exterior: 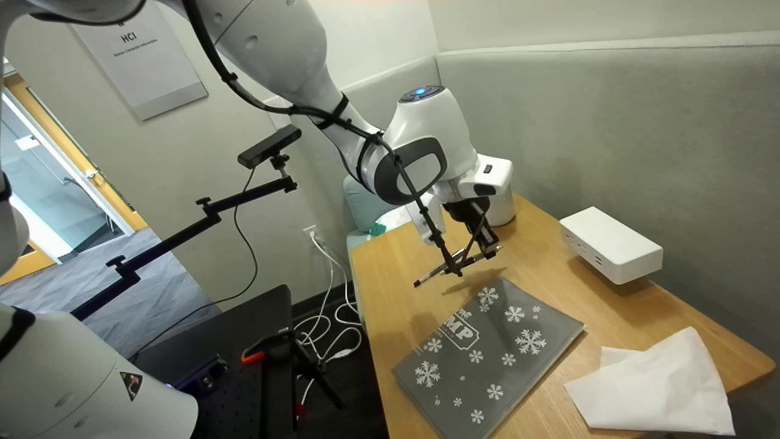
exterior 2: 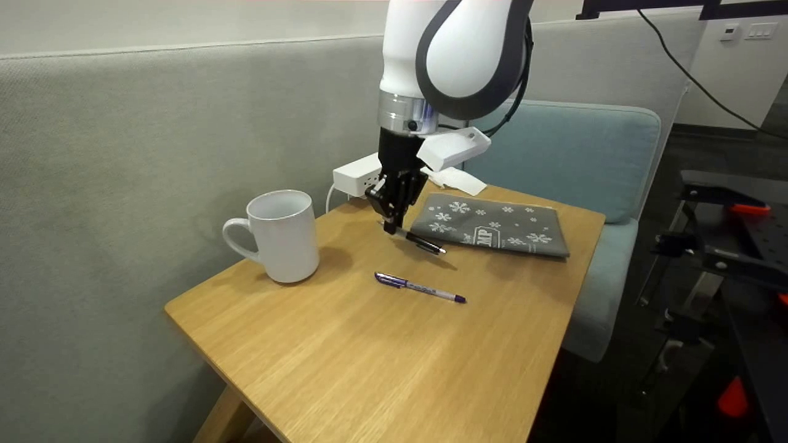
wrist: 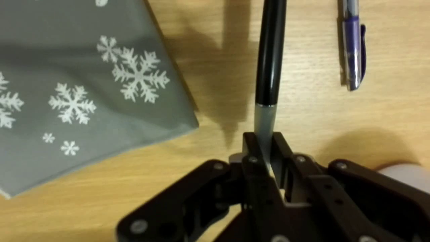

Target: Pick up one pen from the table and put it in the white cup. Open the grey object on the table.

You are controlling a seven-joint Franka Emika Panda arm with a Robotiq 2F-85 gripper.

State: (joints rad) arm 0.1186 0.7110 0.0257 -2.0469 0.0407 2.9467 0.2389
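My gripper (wrist: 263, 139) is shut on a black pen (wrist: 269, 60), gripping its grey end. The pen is held tilted a little above the table, as an exterior view shows (exterior 2: 426, 244). A purple-and-clear pen (exterior 2: 422, 288) lies on the table and also shows in the wrist view (wrist: 352, 50). The white cup (exterior 2: 286, 237) stands upright near the table's end; only a bit of it shows in the wrist view (wrist: 408, 176). The grey object (exterior: 487, 360), flat with white snowflakes, lies on the table beside the gripper; it looks folded shut.
A white power box (exterior: 612, 244) sits at the table's wall-side edge. A crumpled white paper (exterior: 658, 384) lies at the table's end beyond the grey object. A padded grey bench back (exterior 2: 184, 154) runs along the wooden table (exterior 2: 345, 363).
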